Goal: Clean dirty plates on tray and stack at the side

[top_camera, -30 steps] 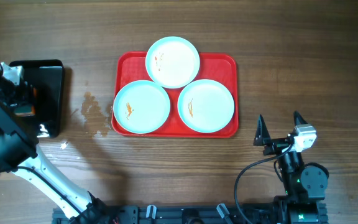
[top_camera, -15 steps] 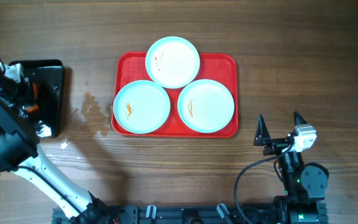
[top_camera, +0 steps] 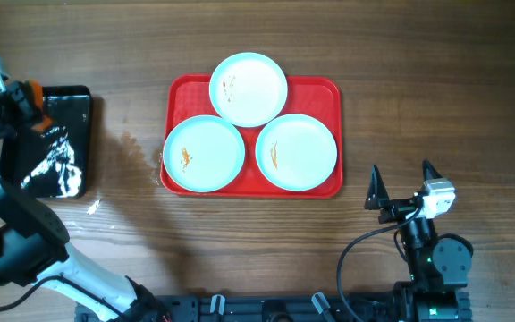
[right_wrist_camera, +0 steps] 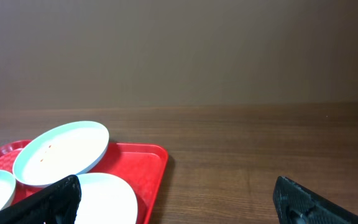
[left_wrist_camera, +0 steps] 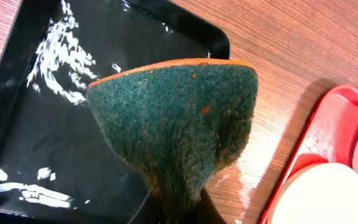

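Observation:
Three pale plates lie on the red tray (top_camera: 184, 93): one at the back (top_camera: 249, 88), one front left (top_camera: 204, 154), one front right (top_camera: 297, 152), each with small orange smears. My left gripper (top_camera: 22, 101) hangs over the far corner of the black tray, shut on a sponge (top_camera: 34, 92). In the left wrist view the sponge's green scouring face (left_wrist_camera: 179, 118) fills the middle and the fingertips of the left gripper (left_wrist_camera: 185, 214) show at the bottom edge. My right gripper (top_camera: 404, 186) stands open near the front right, nothing between its fingers (right_wrist_camera: 48, 199).
The glossy black tray (top_camera: 61, 152) at the left holds white wet streaks. A damp patch (top_camera: 132, 156) marks the wood between it and the red tray. The red tray's rim (left_wrist_camera: 309, 124) and a plate (left_wrist_camera: 319, 193) show in the left wrist view.
My left gripper has shut on the sponge in the black tray and lifted it toward the tray's far left corner. The right arm and the plates have not moved.

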